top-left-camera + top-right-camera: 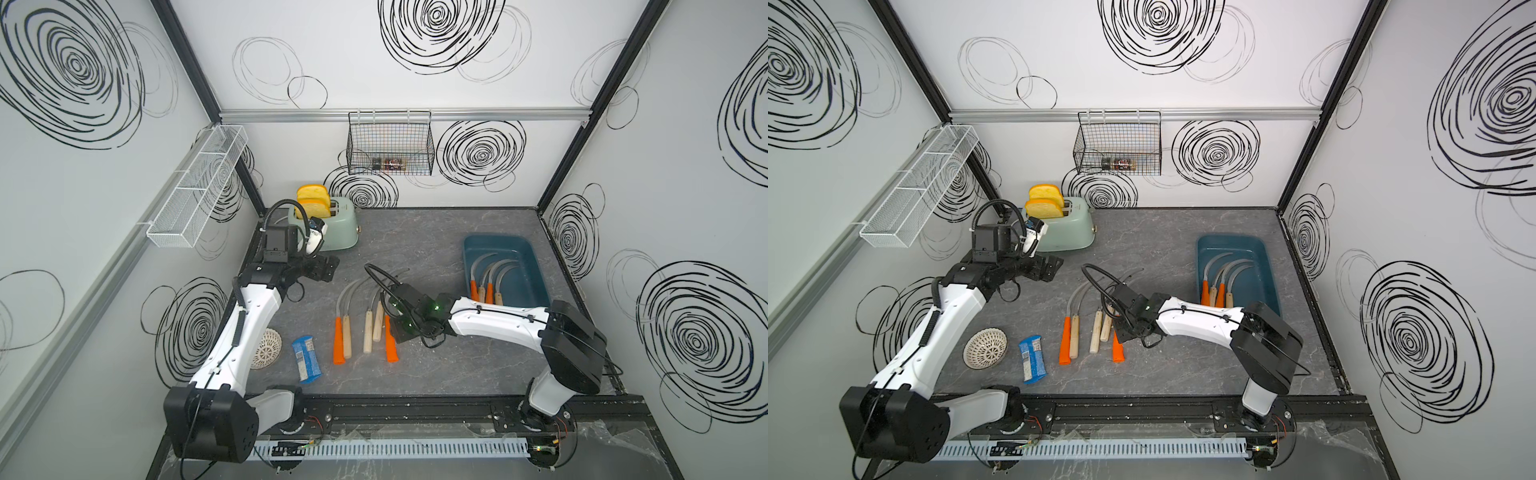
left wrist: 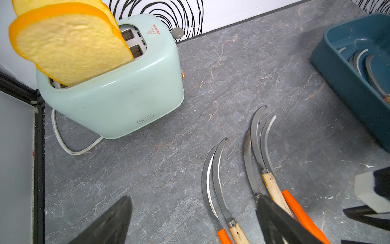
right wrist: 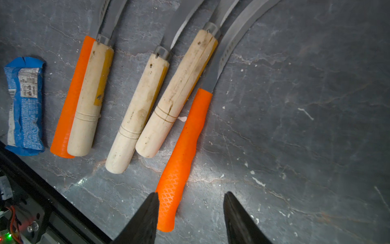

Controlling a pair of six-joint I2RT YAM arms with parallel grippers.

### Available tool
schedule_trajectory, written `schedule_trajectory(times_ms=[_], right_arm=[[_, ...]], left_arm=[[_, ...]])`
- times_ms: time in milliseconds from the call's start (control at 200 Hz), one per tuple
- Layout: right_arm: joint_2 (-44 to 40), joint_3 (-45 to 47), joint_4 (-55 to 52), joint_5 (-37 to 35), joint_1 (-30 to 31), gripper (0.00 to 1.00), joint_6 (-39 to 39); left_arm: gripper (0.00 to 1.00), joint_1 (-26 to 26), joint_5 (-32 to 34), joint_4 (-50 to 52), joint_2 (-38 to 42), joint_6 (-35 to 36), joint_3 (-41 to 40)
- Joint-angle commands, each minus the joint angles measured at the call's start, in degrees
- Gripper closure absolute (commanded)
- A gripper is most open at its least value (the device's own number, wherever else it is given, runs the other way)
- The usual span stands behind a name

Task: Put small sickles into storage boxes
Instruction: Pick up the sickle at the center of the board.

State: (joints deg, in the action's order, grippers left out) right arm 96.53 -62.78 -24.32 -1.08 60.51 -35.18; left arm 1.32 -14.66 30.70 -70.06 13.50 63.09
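Several small sickles lie side by side on the grey table, blades pointing away; the outer two have orange handles (image 1: 338, 340) and the middle ones pale wood (image 1: 368, 332). My right gripper (image 3: 191, 196) is open low over the rightmost orange-handled sickle (image 3: 183, 152), its handle end lying between the fingers against one fingertip (image 3: 153, 202). Several more sickles (image 1: 486, 286) lie in the teal storage box (image 1: 523, 257) at the right rear. My left gripper (image 2: 192, 202) hangs open and empty near the toaster, above the blade tips.
A mint toaster (image 1: 332, 232) with two bread slices stands at the back left. A blue snack packet (image 1: 306, 357) and a white perforated dome (image 1: 268, 349) lie left of the sickles. A white mesh rack (image 1: 199, 187) and a black wire basket (image 1: 390, 143) hang on the walls.
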Motion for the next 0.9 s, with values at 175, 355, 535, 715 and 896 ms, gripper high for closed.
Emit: schedule_trajectory(times_ms=[175, 355, 535, 715, 896], right_arm=[[2.22, -2.60, -2.93, 0.39, 1.69, 0.47, 0.23], [5.16, -4.55, -4.86, 0.82, 2.89, 0.47, 0.77], [7.42, -6.17, -6.33, -0.12, 3.91, 0.47, 0.46], [9.18, -7.30, -7.40, 0.05, 4.22, 0.48, 0.40], [10.49, -8.47, -8.02, -0.68, 5.04, 0.48, 0.00]], left_arm=[[0.04, -0.53, -2.04, -1.87, -0.21, 0.57, -0.76], [0.04, -0.67, -2.04, -1.84, 0.07, 0.93, -1.04], [0.04, -0.97, -2.26, -1.61, 0.19, 1.32, -1.03], [0.04, -1.32, -2.60, -1.68, 0.43, 1.75, -1.38], [0.04, -1.50, -3.10, -2.04, 0.37, 1.85, -1.83]])
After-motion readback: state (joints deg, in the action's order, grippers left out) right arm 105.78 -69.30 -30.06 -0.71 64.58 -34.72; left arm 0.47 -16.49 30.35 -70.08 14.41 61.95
